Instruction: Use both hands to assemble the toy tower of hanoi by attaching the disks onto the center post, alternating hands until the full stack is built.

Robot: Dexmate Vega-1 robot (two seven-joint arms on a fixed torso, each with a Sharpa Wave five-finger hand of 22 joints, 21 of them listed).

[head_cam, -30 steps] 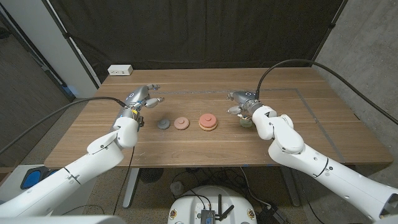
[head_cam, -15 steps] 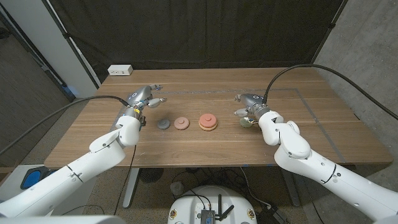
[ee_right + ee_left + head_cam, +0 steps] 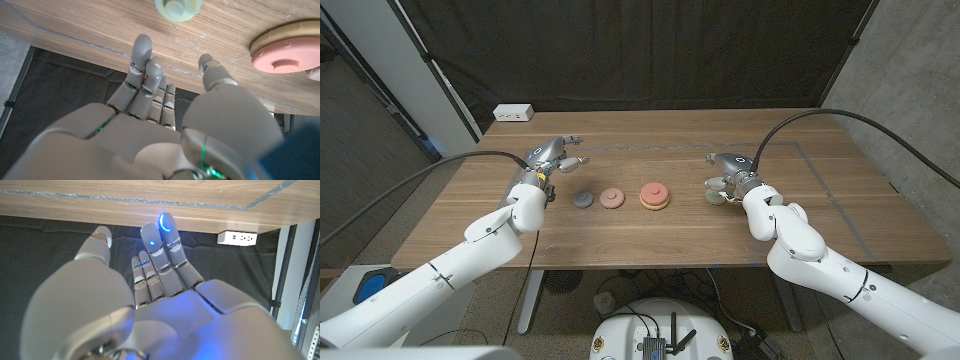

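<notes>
A white power strip point(image 3: 512, 113) lies at the far left of the counter point(image 3: 620, 235). The left hand point(image 3: 552, 158) hovers above the wood with its fingers point(image 3: 159, 255) apart and nothing in them, a little behind and to the left of the grey disk point(image 3: 583, 200). Just right of that sits the small pink disk point(image 3: 611, 198), then the base point(image 3: 654, 196), a tan piece carrying a pink disk with the post stub at its centre. Well right of the base lies the pale green disk point(image 3: 714, 197), with the right hand point(image 3: 728, 170) poised just over and behind it, fingers spread and gripping nothing; the right wrist view shows the green disk point(image 3: 178, 8) a little beyond the fingertips point(image 3: 143, 44), apart from them.

The risk, as I judge it, lies in the pickup: the green disk is low and flat, so fingers closing too high could slide off its rim or nudge it along the wood. Carried across, a tilted disk might catch the post instead of dropping over it, or knock the base out of line
</notes>
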